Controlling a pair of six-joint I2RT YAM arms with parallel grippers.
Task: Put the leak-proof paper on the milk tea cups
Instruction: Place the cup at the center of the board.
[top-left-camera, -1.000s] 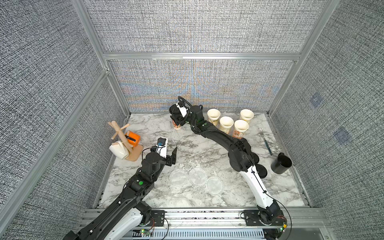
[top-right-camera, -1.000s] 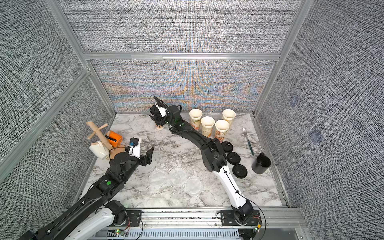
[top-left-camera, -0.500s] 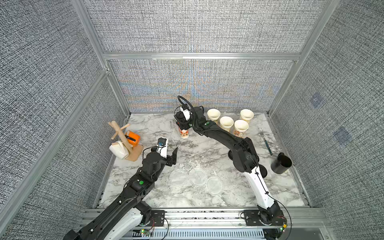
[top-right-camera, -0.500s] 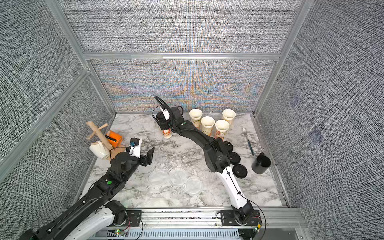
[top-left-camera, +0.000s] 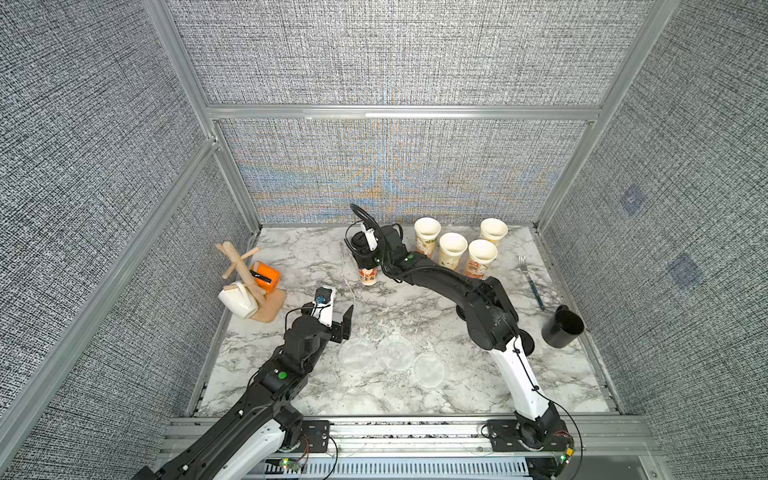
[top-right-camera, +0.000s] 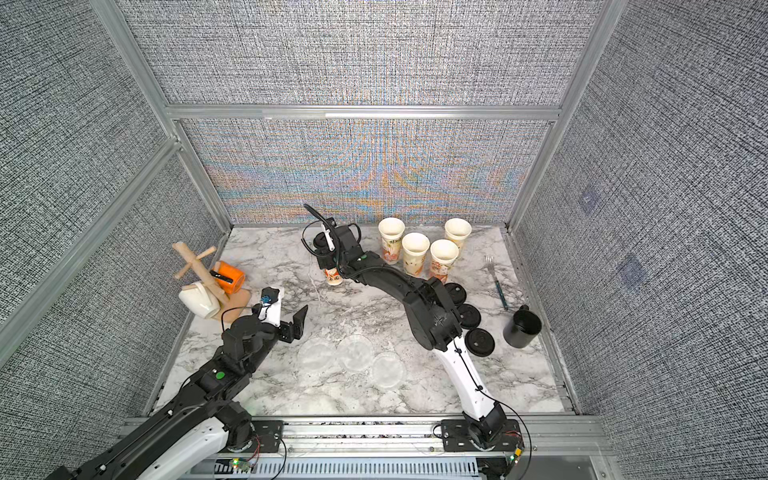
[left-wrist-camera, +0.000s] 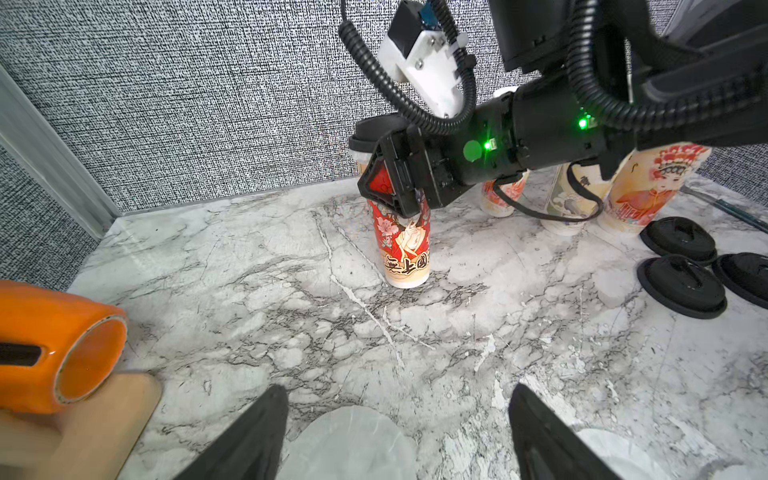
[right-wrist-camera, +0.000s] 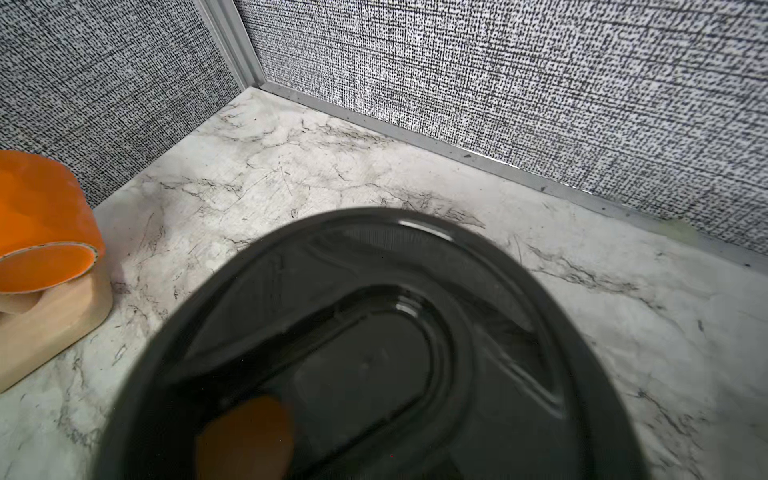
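Note:
A milk tea cup (left-wrist-camera: 405, 249) with a red print and a black lid (left-wrist-camera: 374, 135) stands at the back middle of the table, its base at the marble. My right gripper (top-left-camera: 368, 266) is shut round its upper part. The lid (right-wrist-camera: 374, 353) fills the right wrist view and hides the fingers. Several open milk tea cups (top-left-camera: 452, 249) stand at the back right. Three leak-proof paper discs (top-left-camera: 395, 351) lie flat in the front middle. My left gripper (left-wrist-camera: 399, 395) hovers open just left of them, with one disc (left-wrist-camera: 349, 440) below its fingers.
A wooden mug tree (top-left-camera: 245, 274) with a white mug (top-left-camera: 237, 301) and an orange mug (top-left-camera: 266, 276) stands at the left. Three black lids (top-right-camera: 480, 343), a fork (top-left-camera: 532, 282) and a black mug (top-left-camera: 563, 330) lie at the right.
My right arm has brought the lidded cup forward from the back wall and lowered it toward the table. The left arm has lowered a little.

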